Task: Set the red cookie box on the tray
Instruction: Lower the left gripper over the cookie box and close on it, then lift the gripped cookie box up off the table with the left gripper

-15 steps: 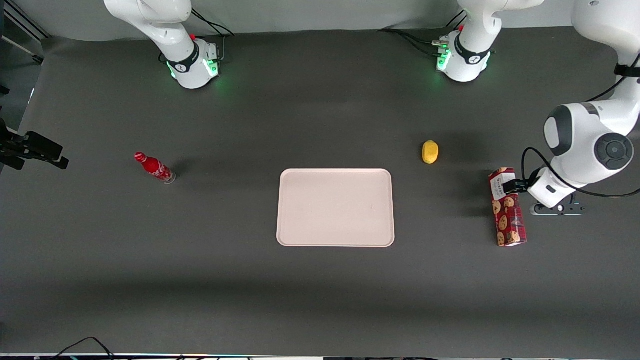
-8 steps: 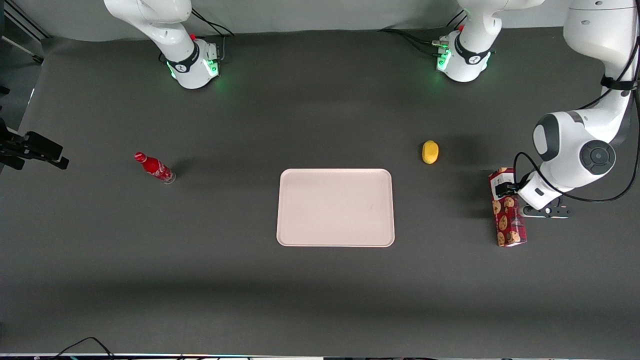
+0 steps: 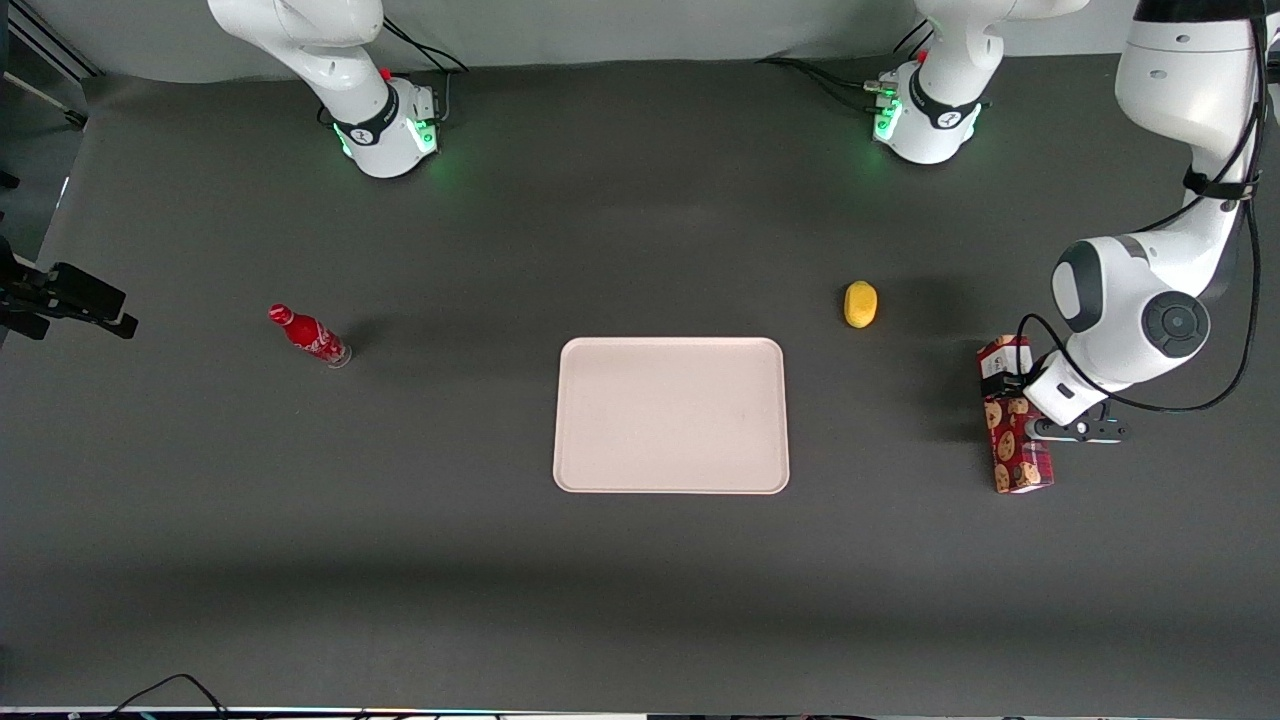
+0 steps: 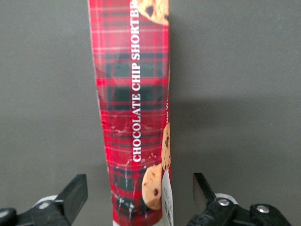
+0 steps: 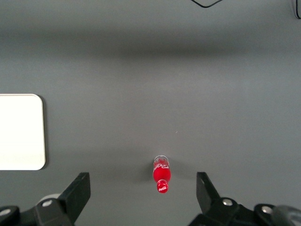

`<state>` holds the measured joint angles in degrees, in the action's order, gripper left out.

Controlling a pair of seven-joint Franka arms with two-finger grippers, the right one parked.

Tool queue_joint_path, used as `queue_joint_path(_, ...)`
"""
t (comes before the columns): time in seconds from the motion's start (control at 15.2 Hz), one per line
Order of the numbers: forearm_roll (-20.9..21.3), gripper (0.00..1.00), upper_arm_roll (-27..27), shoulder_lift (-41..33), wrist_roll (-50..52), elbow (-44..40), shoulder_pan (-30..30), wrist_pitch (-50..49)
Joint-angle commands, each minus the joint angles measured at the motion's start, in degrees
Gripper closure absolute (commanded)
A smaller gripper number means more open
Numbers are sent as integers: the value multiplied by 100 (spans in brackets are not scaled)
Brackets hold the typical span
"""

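Note:
The red cookie box [image 3: 1021, 461] lies flat on the dark table toward the working arm's end, its long axis running toward the front camera. In the left wrist view the tartan cookie box [image 4: 134, 117] runs between the two fingers. My gripper [image 3: 1004, 385] hangs over the box's white-label end, open, with one finger on each side of the carton [image 4: 138, 188] and a gap on both sides. The pale tray [image 3: 670, 415] sits in the middle of the table, apart from the box, and nothing lies on it.
A small yellow object [image 3: 860, 304] lies between tray and box, farther from the front camera. A small red bottle [image 3: 310, 337] lies toward the parked arm's end, also seen in the right wrist view as a bottle [image 5: 161, 175] beside the tray's corner [image 5: 21, 132].
The left arm's wrist has moved down, bringing the open gripper lower over the box's label end. The box, tray and other things have not moved.

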<state>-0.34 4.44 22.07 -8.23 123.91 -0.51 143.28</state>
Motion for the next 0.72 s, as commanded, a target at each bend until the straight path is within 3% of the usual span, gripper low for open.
queue_joint_path(0.0, -116, 7, 4, 61, -170, 2, 24, 95)
queue_joint_path(0.07, -116, 29, 13, 52, -170, 11, 24, 86)
queue_joint_path(0.13, -116, 61, 4, 52, -170, 11, 24, 86)
queue_joint_path(0.2, -116, 86, 4, 52, -170, 11, 24, 77)
queue_joint_path(0.26, -125, 100, -5, 52, -170, 11, 24, 51)
queue_joint_path(0.66, -125, 100, -22, -79, -135, -59, 51, -168)
